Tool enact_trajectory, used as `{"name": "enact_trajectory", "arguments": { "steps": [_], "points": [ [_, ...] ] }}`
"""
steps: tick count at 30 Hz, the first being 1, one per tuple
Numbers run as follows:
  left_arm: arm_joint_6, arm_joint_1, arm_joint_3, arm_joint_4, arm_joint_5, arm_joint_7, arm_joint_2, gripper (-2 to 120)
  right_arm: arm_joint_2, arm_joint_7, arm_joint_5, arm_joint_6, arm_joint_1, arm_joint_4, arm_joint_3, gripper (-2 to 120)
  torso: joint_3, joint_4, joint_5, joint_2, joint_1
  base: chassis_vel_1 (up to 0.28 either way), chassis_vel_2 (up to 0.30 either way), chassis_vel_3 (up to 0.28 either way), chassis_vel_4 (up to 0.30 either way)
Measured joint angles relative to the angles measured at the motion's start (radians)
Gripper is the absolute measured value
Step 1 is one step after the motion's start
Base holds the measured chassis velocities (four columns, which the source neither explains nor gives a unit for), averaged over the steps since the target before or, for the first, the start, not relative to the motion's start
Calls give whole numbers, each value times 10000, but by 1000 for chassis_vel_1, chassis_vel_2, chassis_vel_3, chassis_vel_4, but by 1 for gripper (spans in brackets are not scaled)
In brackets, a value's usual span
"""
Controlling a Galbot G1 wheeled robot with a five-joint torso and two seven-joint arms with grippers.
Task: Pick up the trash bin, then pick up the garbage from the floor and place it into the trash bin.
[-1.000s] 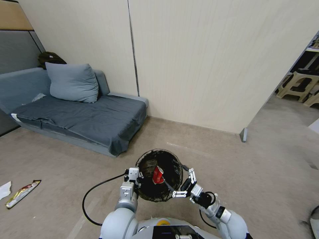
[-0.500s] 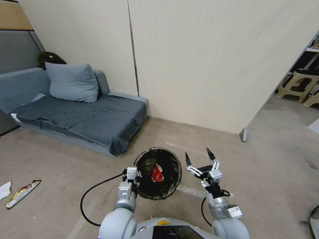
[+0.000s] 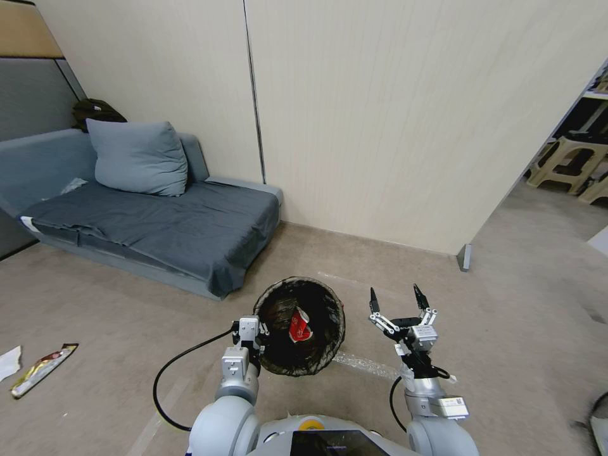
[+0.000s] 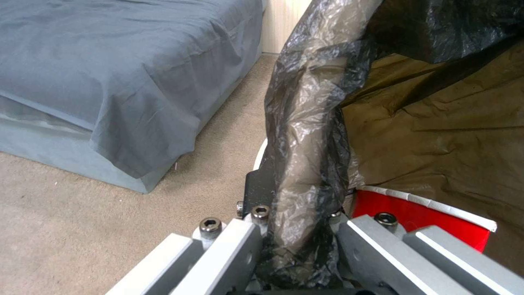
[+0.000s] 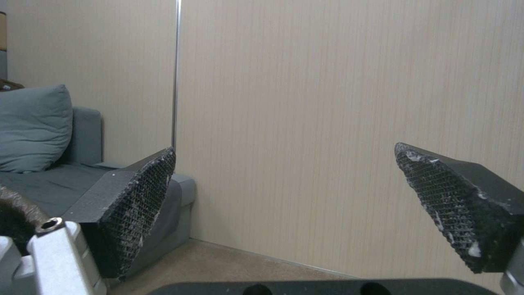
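My right hand has swung away from the trash bin to its 3 o'clock, fingers wide and empty, the red-and-white wrapper now inside the bin my left hand grips by the rim, so 1 piece looks done.

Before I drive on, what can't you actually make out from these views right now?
- Bin bottom, head view: hidden under the red wrapper and dark bag folds.
- Left gripper fingertips, left wrist view: wrapped in the bag at the rim.
- Floor wrapper, head view: too small to read.
- White scrap, head view: cut off by the edge.
- Floor under the open right gripper, right wrist view: out of frame.
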Motion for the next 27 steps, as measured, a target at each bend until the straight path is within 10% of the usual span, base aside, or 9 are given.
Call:
{"name": "enact_trajectory", "arguments": {
  "steps": [27],
  "points": [
    [5, -15, 102, -11, 35, -152, 30, 0, -20, 279, 225, -481, 353, -108, -69, 100, 0, -1, -1, 0, 0, 53, 56, 49, 53]
  ]
}}
